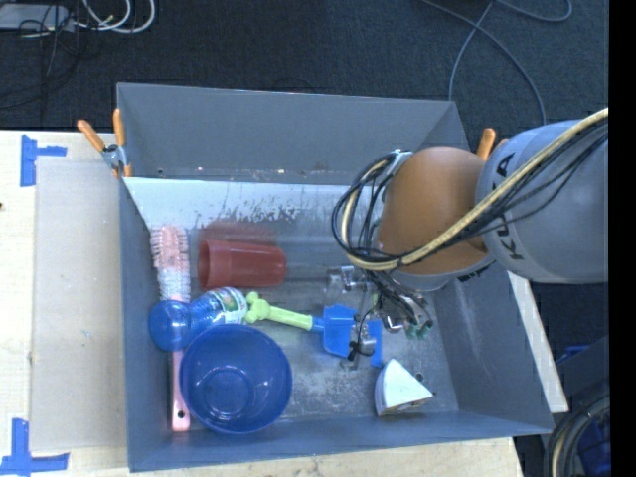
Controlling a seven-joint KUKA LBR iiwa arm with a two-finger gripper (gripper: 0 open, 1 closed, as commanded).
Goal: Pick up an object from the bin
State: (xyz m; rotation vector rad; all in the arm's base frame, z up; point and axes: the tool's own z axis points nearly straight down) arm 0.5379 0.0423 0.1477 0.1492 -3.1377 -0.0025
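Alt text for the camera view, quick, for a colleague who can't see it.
The gripper is low in the grey bin, at the blue head of a green-handled tool near its middle. Toward the view's left lie a red cup, pink brush, blue bottle and blue bowl; a white wedge sits lower right.

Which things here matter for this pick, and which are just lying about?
In play: gripper; green tool, whose blue head lies at the gripper.
Lying about: red cup, pink brush, blue bottle, blue bowl, white wedge.
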